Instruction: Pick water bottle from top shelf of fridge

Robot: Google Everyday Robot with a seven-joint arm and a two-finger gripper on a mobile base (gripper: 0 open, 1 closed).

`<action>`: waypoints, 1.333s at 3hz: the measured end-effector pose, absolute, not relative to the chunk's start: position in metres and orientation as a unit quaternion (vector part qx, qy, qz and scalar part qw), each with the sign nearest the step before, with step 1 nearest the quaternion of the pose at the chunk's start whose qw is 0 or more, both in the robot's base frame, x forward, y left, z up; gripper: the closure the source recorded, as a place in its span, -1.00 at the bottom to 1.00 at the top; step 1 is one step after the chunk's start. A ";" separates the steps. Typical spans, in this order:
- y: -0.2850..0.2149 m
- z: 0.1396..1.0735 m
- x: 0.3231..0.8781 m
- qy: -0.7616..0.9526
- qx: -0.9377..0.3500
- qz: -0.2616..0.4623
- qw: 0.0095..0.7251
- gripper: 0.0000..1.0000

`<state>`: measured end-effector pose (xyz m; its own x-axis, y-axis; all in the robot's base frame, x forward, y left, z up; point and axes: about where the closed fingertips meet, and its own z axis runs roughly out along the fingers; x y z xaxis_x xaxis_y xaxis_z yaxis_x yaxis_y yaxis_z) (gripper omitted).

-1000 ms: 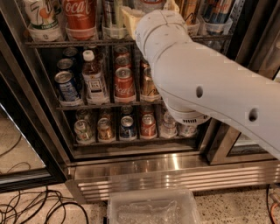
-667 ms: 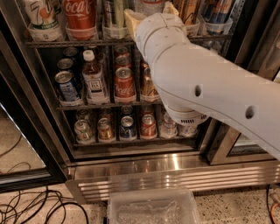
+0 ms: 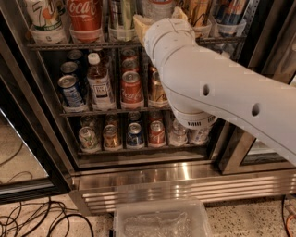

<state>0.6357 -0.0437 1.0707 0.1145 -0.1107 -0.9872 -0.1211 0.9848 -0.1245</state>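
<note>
I see the fridge (image 3: 185,178) standing open, my white arm (image 3: 217,92) reaching up across it. The top shelf (image 3: 83,45) carries a Coca-Cola bottle (image 3: 84,16). Right of that bottle stands the water bottle (image 3: 156,5), and the gripper (image 3: 158,15) sits at its base. It is not gripping anything yet.

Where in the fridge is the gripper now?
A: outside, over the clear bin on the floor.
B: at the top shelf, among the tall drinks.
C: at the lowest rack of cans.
B: the gripper is up at the top shelf, right of the Coca-Cola bottle.
</note>
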 end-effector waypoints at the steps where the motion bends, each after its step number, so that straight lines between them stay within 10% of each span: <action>1: -0.039 1.068 0.648 0.664 -0.091 0.006 0.742 -0.28; 4: -0.053 1.083 0.683 0.642 -0.087 -0.019 0.762 -0.26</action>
